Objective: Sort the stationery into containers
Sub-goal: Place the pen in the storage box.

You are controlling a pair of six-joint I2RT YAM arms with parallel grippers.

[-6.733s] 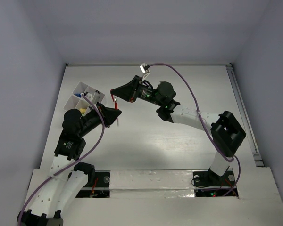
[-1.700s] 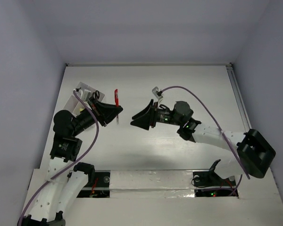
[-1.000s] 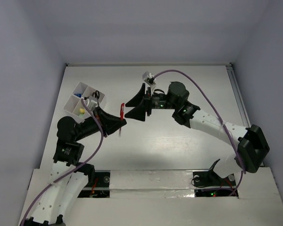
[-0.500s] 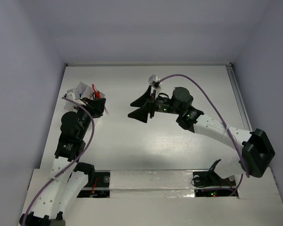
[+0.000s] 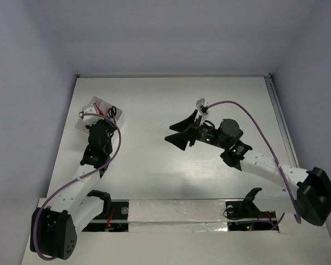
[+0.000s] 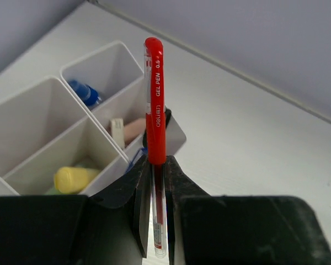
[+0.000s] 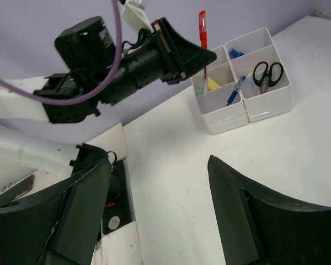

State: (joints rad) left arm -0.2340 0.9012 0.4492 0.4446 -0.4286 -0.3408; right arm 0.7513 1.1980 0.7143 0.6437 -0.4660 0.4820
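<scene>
Left gripper (image 6: 154, 182): matte black wedge fingers pressed together, pinching the clear barrel of the thin red pen (image 6: 154, 99). Pen stands upright, glossy red cap on top, printed "GEL PEN 0.5". It hangs just above the white organiser box (image 6: 22, 118), whose walls are thin, smooth plastic around square open compartments; which cell lies under the tip, cannot tell. In the cells: yellow eraser (image 6: 74, 179), blue pen (image 6: 84, 93), tan eraser (image 6: 133, 130), black-handled scissors (image 7: 266, 73). Right gripper (image 7: 160, 204): black fingers spread wide, nothing between them, well apart from the box over the white table (image 5: 209, 99).
</scene>
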